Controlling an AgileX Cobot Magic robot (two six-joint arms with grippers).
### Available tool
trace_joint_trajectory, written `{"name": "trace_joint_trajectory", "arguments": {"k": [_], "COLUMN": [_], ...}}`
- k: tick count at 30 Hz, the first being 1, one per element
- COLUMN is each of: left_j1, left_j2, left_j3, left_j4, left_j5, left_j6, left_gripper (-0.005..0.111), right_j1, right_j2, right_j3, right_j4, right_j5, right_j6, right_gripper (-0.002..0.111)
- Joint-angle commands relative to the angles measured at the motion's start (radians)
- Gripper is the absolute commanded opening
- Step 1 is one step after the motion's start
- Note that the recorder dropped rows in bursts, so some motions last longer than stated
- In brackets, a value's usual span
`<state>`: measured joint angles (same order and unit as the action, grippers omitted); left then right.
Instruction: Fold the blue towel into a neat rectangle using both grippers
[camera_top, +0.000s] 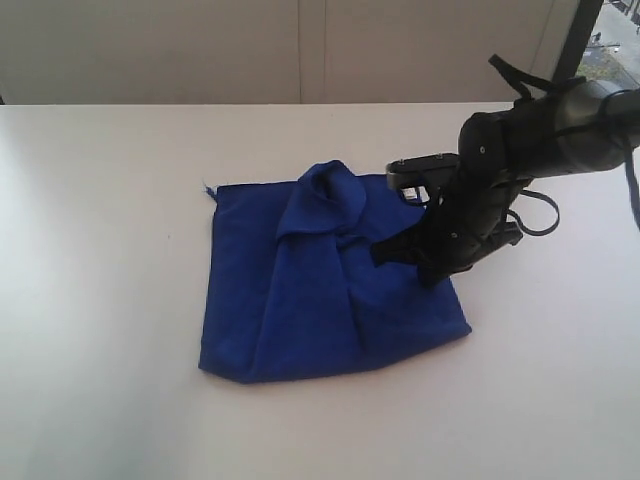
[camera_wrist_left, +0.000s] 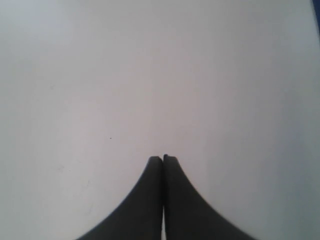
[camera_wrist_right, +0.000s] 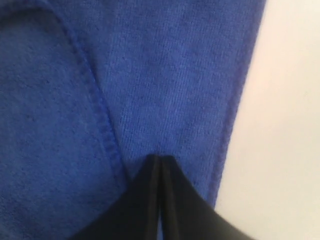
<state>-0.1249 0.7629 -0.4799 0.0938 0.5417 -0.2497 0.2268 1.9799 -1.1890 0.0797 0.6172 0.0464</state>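
The blue towel (camera_top: 300, 300) lies on the white table (camera_top: 100, 250), folded over into a rough rectangle, with a bunched ridge (camera_top: 328, 190) standing up near its far edge. My right gripper (camera_top: 380, 253) reaches in from the right, low over the towel's right half. Its fingers are shut, and no cloth shows between them. In the right wrist view the shut tips (camera_wrist_right: 160, 157) rest over the towel (camera_wrist_right: 165, 75), between a stitched hem (camera_wrist_right: 100, 115) and the towel's side edge. My left gripper (camera_wrist_left: 163, 157) is shut over bare table and is out of the exterior view.
The right arm (camera_top: 540, 140) with its black cables rises over the table's far right. A pale wall panel (camera_top: 300, 50) runs behind the table's far edge. White table surface (camera_wrist_left: 150, 75) fills the left wrist view.
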Motion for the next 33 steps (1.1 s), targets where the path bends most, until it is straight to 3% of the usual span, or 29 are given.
{"name": "trace_joint_trajectory", "arguments": {"k": [1,20,33], "left_j1": [0.003,0.003,0.003], "left_j2": [-0.008,-0.008,-0.008], "left_j3": [-0.005,-0.005,-0.005], "left_j4": [-0.008,-0.008,-0.008], "left_j5": [0.003,0.003,0.003], "left_j6": [-0.005,-0.005,-0.005], "left_gripper": [0.000,0.000,0.000], "right_j1": [-0.007,-0.007,-0.007], "right_j2": [0.005,0.005,0.005], "right_j3": [0.003,0.003,0.003], "right_j4": [-0.010,-0.010,-0.010], "right_j5": [0.068,0.169,0.129], "right_j6": [0.011,0.043,0.043], "right_gripper": [0.000,0.000,0.000]}}
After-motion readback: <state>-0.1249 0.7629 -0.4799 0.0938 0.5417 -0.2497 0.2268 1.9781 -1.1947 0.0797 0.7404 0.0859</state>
